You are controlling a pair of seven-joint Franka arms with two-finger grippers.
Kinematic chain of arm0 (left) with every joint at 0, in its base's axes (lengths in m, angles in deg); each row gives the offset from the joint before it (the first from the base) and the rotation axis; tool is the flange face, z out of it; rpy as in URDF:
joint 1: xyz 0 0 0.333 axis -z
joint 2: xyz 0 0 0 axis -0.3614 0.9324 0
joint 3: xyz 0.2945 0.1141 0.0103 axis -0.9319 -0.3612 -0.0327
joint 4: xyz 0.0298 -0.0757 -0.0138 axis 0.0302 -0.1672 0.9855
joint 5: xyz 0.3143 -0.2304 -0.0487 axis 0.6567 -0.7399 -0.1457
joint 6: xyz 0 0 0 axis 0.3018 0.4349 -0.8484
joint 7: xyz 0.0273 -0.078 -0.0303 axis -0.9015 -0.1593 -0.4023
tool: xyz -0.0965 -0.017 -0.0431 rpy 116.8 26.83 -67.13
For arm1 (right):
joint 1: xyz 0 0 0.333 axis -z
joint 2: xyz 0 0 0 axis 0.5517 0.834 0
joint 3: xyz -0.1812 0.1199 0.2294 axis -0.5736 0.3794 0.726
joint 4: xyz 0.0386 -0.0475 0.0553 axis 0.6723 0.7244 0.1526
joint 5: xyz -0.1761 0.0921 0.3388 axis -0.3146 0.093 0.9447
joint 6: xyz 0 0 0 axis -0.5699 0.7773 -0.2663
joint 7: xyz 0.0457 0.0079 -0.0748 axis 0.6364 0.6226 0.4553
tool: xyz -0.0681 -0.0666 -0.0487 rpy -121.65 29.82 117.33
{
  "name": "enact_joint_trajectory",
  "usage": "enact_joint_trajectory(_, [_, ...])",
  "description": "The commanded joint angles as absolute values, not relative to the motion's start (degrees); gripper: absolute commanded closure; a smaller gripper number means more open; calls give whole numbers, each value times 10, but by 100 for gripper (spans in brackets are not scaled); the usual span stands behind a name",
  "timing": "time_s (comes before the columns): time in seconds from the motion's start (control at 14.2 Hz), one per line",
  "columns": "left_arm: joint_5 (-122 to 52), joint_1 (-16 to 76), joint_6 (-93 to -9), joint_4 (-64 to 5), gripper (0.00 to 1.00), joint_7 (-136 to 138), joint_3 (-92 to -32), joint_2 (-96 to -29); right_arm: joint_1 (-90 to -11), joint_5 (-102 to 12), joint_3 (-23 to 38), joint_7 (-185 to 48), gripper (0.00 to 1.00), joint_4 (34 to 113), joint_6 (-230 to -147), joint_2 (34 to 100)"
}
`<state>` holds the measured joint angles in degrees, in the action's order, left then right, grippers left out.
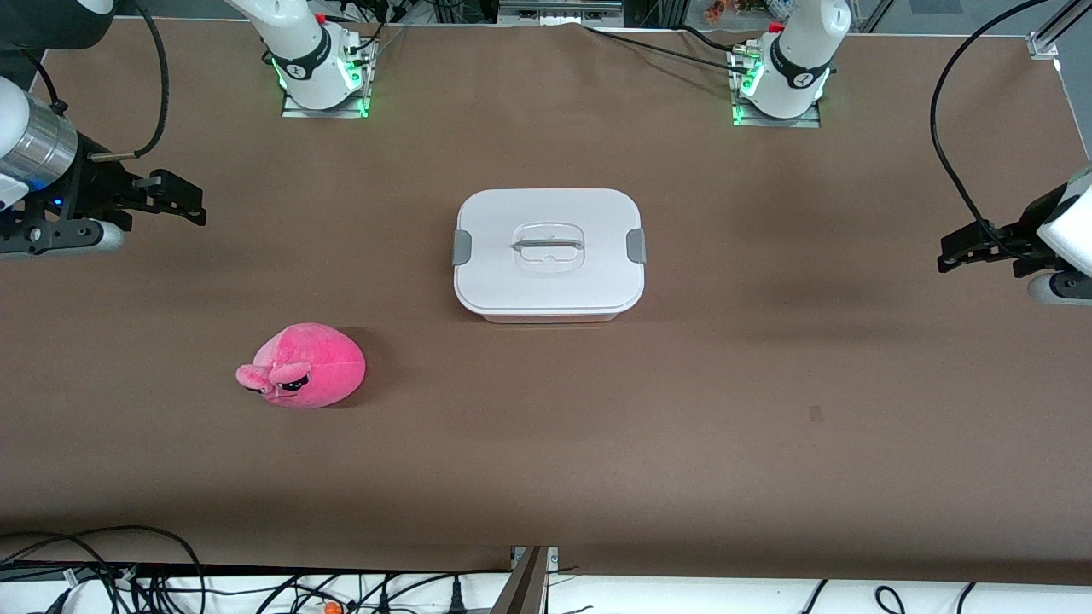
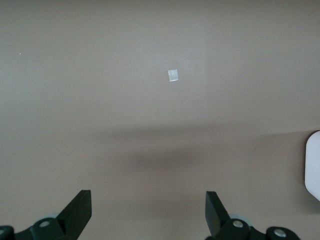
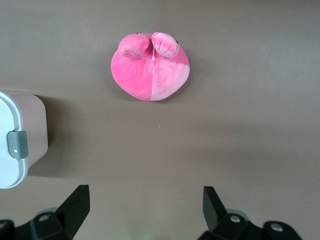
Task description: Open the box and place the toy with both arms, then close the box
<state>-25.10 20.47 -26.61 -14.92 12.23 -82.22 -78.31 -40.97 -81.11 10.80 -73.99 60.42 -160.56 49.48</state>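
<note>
Toy [image 1: 301, 367], a hot-pink plush, lies on the brown table [image 1: 546, 443] nearest the front camera, toward the right arm's end and well apart from the box [image 1: 548, 253], which sits farther from the camera at mid-table with its white lid [image 1: 589, 217] on and a grey clip [image 1: 636, 246] at each short end. Right gripper [image 1: 183, 200] hangs over bare table at its own arm's end, fingers [image 3: 75, 205] spread wide and holding nothing. Left gripper [image 1: 960, 251] hangs likewise over bare table at its end, fingers [image 2: 80, 210] apart and empty.
</note>
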Motion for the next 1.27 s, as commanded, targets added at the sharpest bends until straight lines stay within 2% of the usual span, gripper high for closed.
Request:
enact_joint_trajectory(0.0, [-264, 200, -260, -133, 0, 125, -821, -776, -403, -820, 118, -745, 0, 600, -1605, 494])
enact_joint_trajectory(0.92, [-264, 201, -259, -133, 0, 124, -821, -771, -403, -820, 119, -745, 0, 600, -1605, 495])
enact_joint_trajectory(1.2, [-287, 218, -258, -133, 0, 123, -803, -768, -404, -820, 119, -745, 0, 600, -1605, 494])
